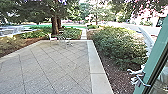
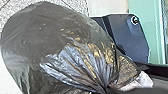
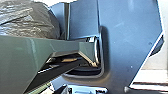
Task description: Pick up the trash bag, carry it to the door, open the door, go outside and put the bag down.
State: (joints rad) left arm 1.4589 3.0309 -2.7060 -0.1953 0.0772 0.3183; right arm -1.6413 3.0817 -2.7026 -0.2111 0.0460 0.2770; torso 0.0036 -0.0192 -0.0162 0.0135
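The blue-grey plate [image 2: 128, 41] bears a round fitting [image 2: 135, 20]

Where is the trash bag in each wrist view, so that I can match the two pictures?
Left wrist view: the bag fills much of the picture, gathered at one end.
Right wrist view: its crinkled plastic shows beyond the jointed bar.
Shared landmark: the robot's dark plate.
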